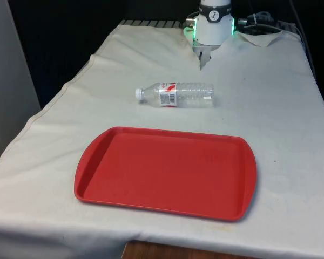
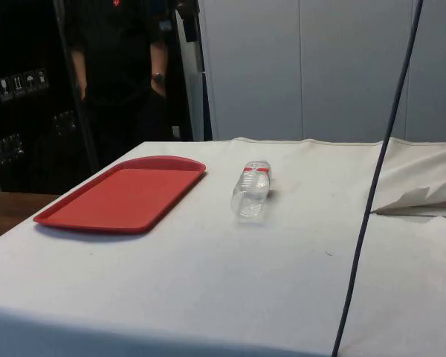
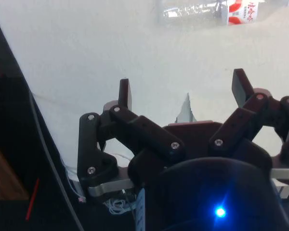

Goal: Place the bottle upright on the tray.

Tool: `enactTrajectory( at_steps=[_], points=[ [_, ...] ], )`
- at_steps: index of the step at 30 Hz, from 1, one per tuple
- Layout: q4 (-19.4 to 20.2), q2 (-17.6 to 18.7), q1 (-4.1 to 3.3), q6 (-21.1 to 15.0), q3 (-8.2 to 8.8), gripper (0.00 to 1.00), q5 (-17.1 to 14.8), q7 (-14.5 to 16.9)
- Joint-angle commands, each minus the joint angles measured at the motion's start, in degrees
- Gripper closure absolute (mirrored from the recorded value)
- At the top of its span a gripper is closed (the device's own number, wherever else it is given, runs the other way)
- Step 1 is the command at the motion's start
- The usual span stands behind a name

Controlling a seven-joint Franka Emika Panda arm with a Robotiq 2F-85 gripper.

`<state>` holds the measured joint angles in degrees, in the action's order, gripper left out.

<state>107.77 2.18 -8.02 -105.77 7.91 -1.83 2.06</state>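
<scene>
My fingers (image 3: 180, 94) stand wide apart with nothing between them, 2 flat black tips over the white cloth of the bench (image 1: 270, 108). I see the clear plastic bottle (image 1: 177, 94) lying on its side ahead of them, untouched, ribbed along its body, with a red and white label and a white cap pointing to the front view's left. Nearer the camera, apart from the bottle, sits the smooth red tray (image 1: 167, 172), rectangular with rounded corners and a raised rim, holding nothing. A person in black (image 2: 119, 67) stands behind the bench.
</scene>
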Motion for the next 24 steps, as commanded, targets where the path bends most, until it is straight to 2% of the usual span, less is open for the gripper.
enactTrajectory(
  at_steps=[1,8,9,12,18,19,24],
  points=[
    [0.3,-0.2,0.0,0.0,0.0,0.0,0.0,-0.1],
    [5.3,-4.0,-0.06,-1.7,-0.52,0.0,0.7,-1.4],
    [4.2,-3.2,0.0,-0.6,-0.46,0.0,0.2,-0.7],
    [7.6,-5.6,0.0,-2.9,-0.63,0.0,0.9,-1.7],
    [10.4,-7.7,0.0,-4.2,-0.69,0.0,1.2,-2.1],
    [9.7,-7.0,0.0,-3.4,-0.63,0.0,0.6,-1.5],
    [13.0,-9.5,0.0,-5.6,-0.74,0.0,1.4,-2.6]
  ],
)
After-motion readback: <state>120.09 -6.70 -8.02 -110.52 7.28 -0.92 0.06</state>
